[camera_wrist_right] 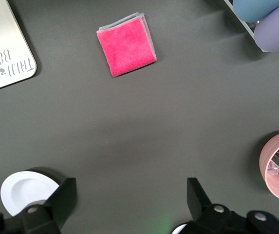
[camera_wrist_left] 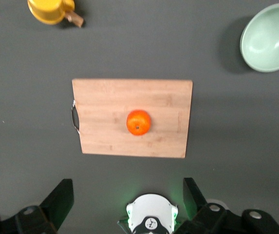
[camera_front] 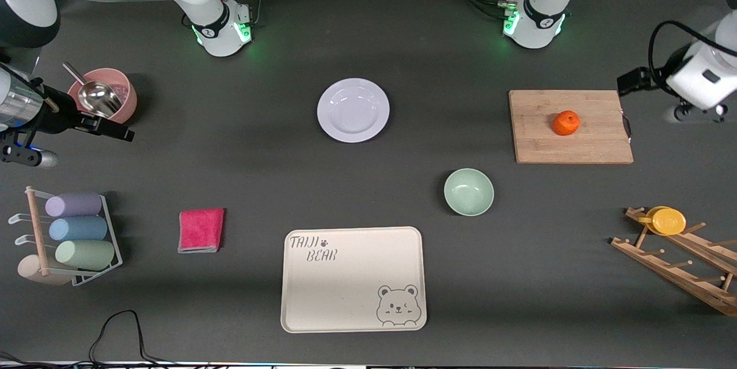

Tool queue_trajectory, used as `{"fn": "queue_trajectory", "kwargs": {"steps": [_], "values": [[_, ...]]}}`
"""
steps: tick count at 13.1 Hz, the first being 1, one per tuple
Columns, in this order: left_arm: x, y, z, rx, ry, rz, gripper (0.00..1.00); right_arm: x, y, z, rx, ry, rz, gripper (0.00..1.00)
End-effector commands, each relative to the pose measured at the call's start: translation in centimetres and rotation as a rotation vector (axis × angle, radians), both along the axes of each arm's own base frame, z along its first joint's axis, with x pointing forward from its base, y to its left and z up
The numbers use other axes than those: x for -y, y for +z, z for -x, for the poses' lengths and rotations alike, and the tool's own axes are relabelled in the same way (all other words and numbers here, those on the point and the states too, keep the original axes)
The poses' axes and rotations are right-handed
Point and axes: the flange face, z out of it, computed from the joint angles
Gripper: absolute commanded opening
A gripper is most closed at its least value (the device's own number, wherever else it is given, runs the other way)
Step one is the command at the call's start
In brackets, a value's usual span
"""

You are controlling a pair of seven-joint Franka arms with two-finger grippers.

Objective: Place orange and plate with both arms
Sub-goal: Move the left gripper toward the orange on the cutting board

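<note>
Right gripper (camera_front: 124, 134): hangs high at the right arm's end of the bench, just beside the pink cup (camera_front: 106, 94) that holds a metal scoop (camera_front: 95, 95); its fingers stand wide apart and carry nothing.
Plate (camera_front: 353, 110): lies flat and bare on the bench, farther from the front camera than the bear tray (camera_front: 353, 278), well apart from it and well clear of the right gripper.
Bear tray: sits nearest the front camera and looks the likely destination, though the task sentence does not say so.
Green bowl (camera_front: 468, 191): stands between the bear tray and the cutting board (camera_front: 570, 126); any carry toward the tray should pass clear of it.
Orange (camera_front: 566, 122): rests about mid-board on the cutting board, touching nothing else.
Left gripper (camera_wrist_left: 129, 200): moves wide open at the left arm's end of the bench, above the edge of the cutting board, gripping nothing.
Step in hand: the approach, neither object yet grasped.
Doing it well: the left gripper should centre over the orange and close gently, since round fruit rolls; the right gripper should take the plate by its rim and keep it level.
</note>
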Motion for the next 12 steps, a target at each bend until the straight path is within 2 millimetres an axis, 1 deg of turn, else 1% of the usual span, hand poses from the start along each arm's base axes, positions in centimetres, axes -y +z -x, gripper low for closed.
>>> {"fn": "queue_trajectory", "kwargs": {"steps": [1,3,4,5,6,7,8,9,11,12], "values": [[-0.1,-1.7,6.2,0.038,-0.019,0.023,1.0,1.7,-0.2,0.4,-0.012,0.014,-0.082,1.0],[-0.2,-3.1,9.2,0.056,-0.02,0.028,1.0,3.9,-0.9,0.9,-0.022,-0.011,-0.162,1.0],[-0.3,-3.4,10.5,0.062,-0.022,0.029,1.0,4.6,-1.4,1.2,-0.034,-0.028,-0.178,1.0],[-0.5,-3.8,11.3,0.059,-0.017,0.031,1.0,5.2,-1.9,1.4,-0.042,-0.054,-0.22,1.0],[-0.8,-4.2,11.3,0.052,-0.011,0.03,1.0,6.1,-2.5,1.6,-0.044,-0.084,-0.263,1.0],[-1.0,-5.0,10.7,0.062,-0.005,0.028,1.0,6.2,-3.1,1.5,-0.036,-0.082,-0.302,1.0],[-1.5,-6.8,10.4,0.066,0.007,0.028,1.0,6.6,-3.7,1.4,-0.037,-0.082,-0.327,1.0],[-1.6,-9.0,10.6,0.066,0.008,0.03,1.0,6.6,-4.2,1.2,-0.038,-0.092,-0.345,1.0],[-1.7,-13.0,11.1,0.074,0.011,0.021,1.0,6.2,-5.6,0.8,-0.031,-0.117,-0.383,1.0],[-2.2,-14.9,11.2,0.065,0.024,0.02,1.0,5.8,-6.5,1.0,-0.02,-0.124,-0.387,1.0]]}}
